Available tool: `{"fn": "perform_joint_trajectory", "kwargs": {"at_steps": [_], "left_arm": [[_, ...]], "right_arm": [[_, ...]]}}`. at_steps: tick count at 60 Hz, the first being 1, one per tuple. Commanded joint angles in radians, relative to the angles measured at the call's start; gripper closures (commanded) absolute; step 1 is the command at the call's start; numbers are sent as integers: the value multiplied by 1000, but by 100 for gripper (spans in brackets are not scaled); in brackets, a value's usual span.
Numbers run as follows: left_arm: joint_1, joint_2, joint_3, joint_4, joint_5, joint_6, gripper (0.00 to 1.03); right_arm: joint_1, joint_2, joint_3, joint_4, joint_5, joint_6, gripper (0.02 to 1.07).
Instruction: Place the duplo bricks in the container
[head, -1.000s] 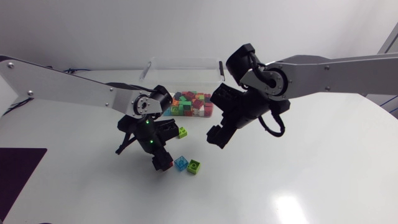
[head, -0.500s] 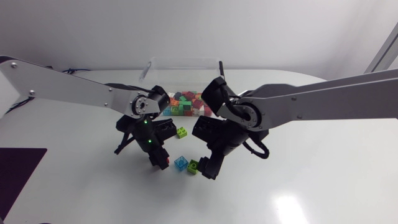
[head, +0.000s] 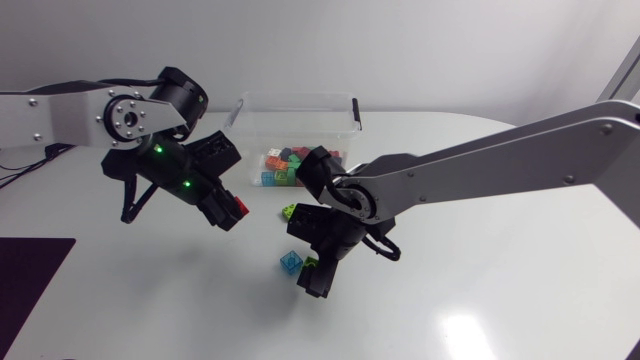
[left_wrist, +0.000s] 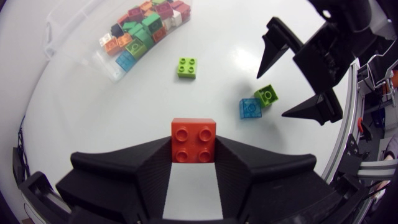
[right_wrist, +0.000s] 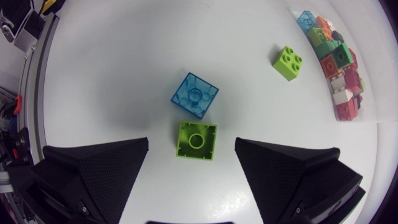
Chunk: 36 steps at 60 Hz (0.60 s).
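Right jaws hang spread straight over the green brick (right_wrist: 197, 140), blue brick (right_wrist: 194, 94) just beyond it, while left jaws pinch a red brick (left_wrist: 194, 140).

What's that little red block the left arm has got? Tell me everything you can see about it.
The red brick is a small square block of glossy-looking plastic with four round studs, two by two, on one face. It sits between the two black fingers of the left gripper, one pressing each side, with its studs facing the wrist camera. It appears to be held clear of the white table and touches only those fingers. The clear container lies farther ahead.
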<state>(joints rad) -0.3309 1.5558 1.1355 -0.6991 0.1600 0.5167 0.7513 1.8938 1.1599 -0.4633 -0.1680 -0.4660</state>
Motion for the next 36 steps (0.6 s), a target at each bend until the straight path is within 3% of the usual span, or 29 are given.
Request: {"fn": "perform_joint_trajectory", "kwargs": {"at_steps": [1,15,25,29,36], "left_arm": [[13,-49,-26,18,19,-6,85],[32,-152,-33,141,42,-15,85],[58,-160,-20,210,75,-41,85],[66,-154,-17,240,81,-52,84],[79,-135,-3,291,96,-72,84]], "right_arm": [[6,44,29,14,-1,-28,7],[3,83,37,51,1,-37,17],[-7,88,37,52,-2,-54,49],[-10,90,35,57,-4,-54,67],[-24,88,21,58,-5,-54,77]]}}
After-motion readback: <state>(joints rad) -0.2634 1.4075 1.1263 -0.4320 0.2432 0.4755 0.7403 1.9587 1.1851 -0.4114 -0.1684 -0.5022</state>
